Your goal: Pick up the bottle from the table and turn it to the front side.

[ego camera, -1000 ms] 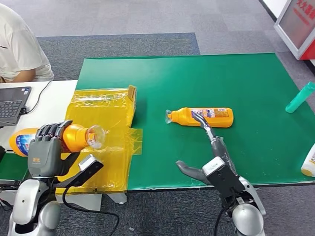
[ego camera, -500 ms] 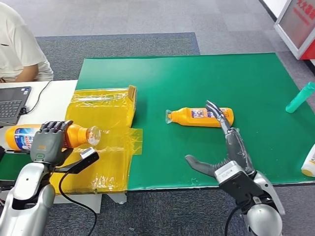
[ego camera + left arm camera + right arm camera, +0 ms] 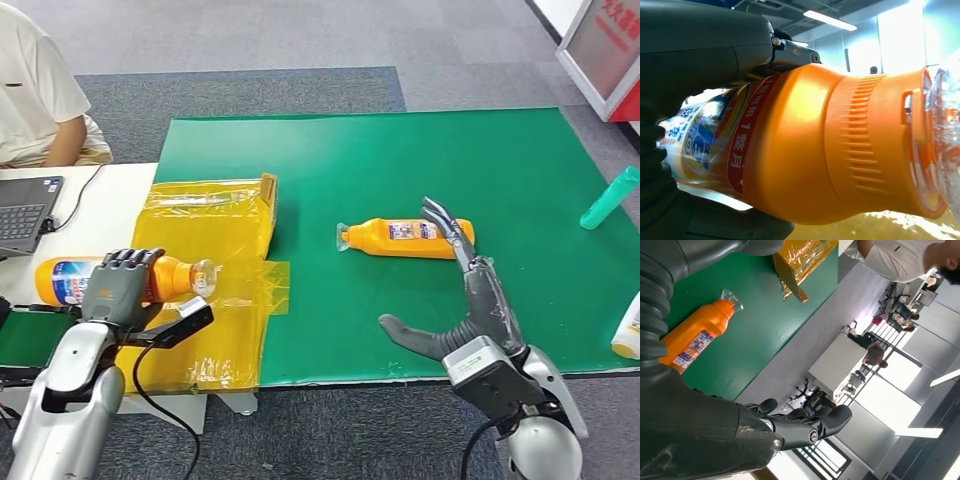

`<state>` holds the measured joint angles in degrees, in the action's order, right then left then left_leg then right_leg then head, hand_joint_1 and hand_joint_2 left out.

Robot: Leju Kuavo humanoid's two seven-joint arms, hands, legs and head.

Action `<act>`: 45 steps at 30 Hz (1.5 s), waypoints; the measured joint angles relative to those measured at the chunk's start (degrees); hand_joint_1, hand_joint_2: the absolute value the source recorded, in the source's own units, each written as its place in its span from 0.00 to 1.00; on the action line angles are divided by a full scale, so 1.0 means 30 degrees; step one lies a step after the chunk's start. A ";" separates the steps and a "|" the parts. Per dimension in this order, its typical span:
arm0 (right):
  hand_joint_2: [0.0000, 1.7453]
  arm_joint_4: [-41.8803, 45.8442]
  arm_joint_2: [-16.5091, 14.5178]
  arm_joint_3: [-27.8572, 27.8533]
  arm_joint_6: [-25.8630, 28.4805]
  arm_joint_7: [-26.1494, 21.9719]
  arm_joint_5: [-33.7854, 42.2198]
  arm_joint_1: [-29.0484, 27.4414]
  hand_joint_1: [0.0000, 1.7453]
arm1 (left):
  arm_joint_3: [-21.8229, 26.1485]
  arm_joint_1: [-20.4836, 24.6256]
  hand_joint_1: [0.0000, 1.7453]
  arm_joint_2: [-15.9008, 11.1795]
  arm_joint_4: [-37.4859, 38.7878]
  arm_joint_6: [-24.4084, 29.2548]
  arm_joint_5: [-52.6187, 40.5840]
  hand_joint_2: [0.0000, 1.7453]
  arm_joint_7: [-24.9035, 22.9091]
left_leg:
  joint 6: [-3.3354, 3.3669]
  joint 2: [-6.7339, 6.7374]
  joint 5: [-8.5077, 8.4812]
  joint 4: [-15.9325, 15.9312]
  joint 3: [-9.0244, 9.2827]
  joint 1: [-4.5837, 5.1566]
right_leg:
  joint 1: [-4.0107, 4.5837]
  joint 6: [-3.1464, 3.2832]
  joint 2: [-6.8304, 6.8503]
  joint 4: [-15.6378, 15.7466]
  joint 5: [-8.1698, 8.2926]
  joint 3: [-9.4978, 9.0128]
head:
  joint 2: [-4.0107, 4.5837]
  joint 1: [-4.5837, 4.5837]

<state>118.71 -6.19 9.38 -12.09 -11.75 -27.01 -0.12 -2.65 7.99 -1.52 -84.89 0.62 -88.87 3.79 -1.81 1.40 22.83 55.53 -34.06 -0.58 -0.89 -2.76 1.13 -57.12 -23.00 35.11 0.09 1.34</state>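
An orange bottle with a clear cap lies on its side on the green mat, cap toward the left; the right wrist view shows this orange bottle too. My right hand hovers open just in front of its base end, fingers pointing over it, thumb spread to the left. My left hand grips a second orange bottle held sideways over the yellow box, its clear cap pointing right. That second bottle is close up in the left wrist view, the hand's dark fingers around it.
A yellow-wrapped box sits at the mat's left edge. A person in a white shirt sits at a laptop on the white table. A teal bottle and a white-yellow bottle lie at the far right.
My right hand has moved right and forward, from the bottle's middle to its base end. My left hand has lowered and shifted the held bottle slightly right.
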 joint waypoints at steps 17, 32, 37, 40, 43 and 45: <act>1.00 -0.0104 0.0031 0.0758 -0.0058 -0.0240 -0.0189 0.0567 0.00 | -0.3230 0.1435 1.00 0.2680 0.3728 -0.0332 0.0144 1.00 0.0055 | 0.0003 0.0000 0.0002 0.0002 -0.0005 0.0007 | -0.0006 -0.0001 0.0001 0.0000 -0.0001 0.0003 | 0.0000 0.0000; 1.00 0.0049 0.0073 0.0749 0.0140 -0.0521 -0.0596 0.0395 0.00 | -0.2846 0.1274 1.00 0.2937 0.4924 -0.0843 0.0016 1.00 -0.1539 | 0.0003 0.0000 0.0002 0.0001 -0.0006 0.0005 | -0.0003 -0.0001 0.0002 0.0000 -0.0002 -0.0002 | 0.0000 0.0002; 1.00 0.0122 0.0082 0.0661 0.0197 -0.0579 -0.0628 0.0214 0.00 | -0.2352 0.1188 0.02 0.2864 0.4866 -0.0825 -0.0007 1.00 -0.1488 | 0.0003 0.0000 0.0001 0.0001 -0.0005 0.0005 | -0.0003 -0.0001 0.0002 -0.0001 -0.0003 -0.0004 | 0.0002 0.0000; 1.00 0.0122 0.0082 0.0619 0.0191 -0.0595 -0.0628 0.0186 0.00 | -0.2283 0.1170 0.00 0.2866 0.4849 -0.0818 -0.0007 1.00 -0.1568 | 0.0004 0.0000 0.0000 0.0002 -0.0005 0.0005 | -0.0004 -0.0003 0.0002 -0.0001 -0.0001 -0.0008 | 0.0002 0.0002; 1.00 0.0122 0.0082 0.0565 0.0184 -0.0601 -0.0628 0.0179 0.00 | -0.2266 0.1169 0.00 0.2867 0.4846 -0.0812 -0.0007 1.00 -0.1655 | 0.0004 0.0000 0.0000 0.0002 -0.0004 0.0006 | -0.0006 -0.0004 0.0002 0.0000 0.0000 -0.0011 | 0.0000 0.0002; 1.00 0.0122 0.0082 0.0552 0.0182 -0.0601 -0.0628 0.0176 0.00 | -0.2254 0.1168 0.00 0.2867 0.4846 -0.0811 -0.0007 1.00 -0.1664 | 0.0004 0.0000 0.0000 0.0002 -0.0004 0.0006 | -0.0006 -0.0004 0.0002 0.0000 0.0000 -0.0011 | 0.0000 0.0000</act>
<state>119.08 -5.95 11.04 -11.54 -13.55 -28.89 0.41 -9.41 11.49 7.08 -70.36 -1.81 -88.89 -1.20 -1.80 1.40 22.83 55.54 -34.07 -0.56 -0.91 -2.77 1.13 -57.12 -23.00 35.08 0.09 1.34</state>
